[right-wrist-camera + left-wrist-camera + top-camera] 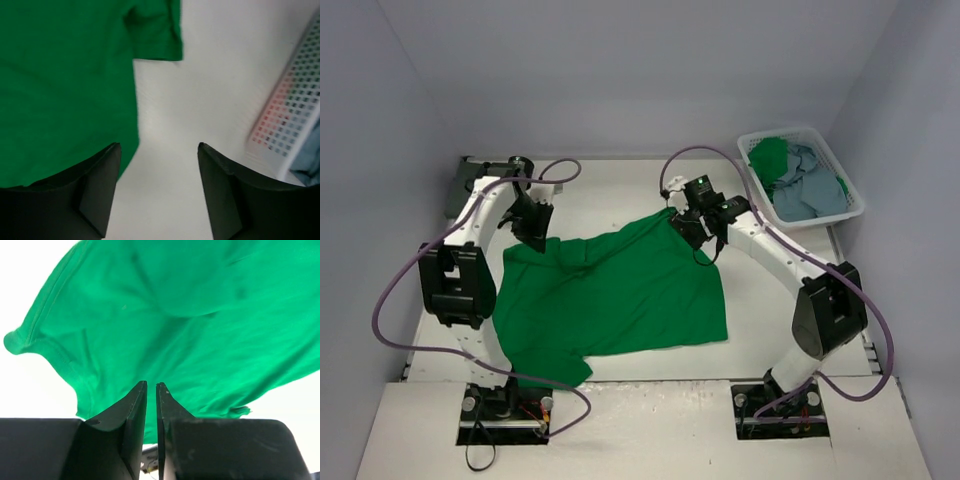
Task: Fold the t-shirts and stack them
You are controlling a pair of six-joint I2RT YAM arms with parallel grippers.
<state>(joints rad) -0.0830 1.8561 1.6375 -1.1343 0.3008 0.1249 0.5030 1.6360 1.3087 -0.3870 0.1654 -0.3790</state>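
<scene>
While the green t-shirt [610,295] lies spread on the table [770,330], the left gripper [535,238] sits at its far left corner. Its fingers are drawn almost together with only a slit between them, and I cannot tell whether cloth is nipped there. The right gripper [685,225] stands at the far right corner, jaws wide apart, one finger over the shirt's edge and the other over bare table.

One shirt [610,295] lay spread on the counter [780,330], centre-left. The basket [800,131] sat in the far-right corner, more shirts [805,185] heaped in it. Over the spread shirt's far-left part was the left gripper [535,238]; over its far-right edge, the right gripper [685,228].
</scene>
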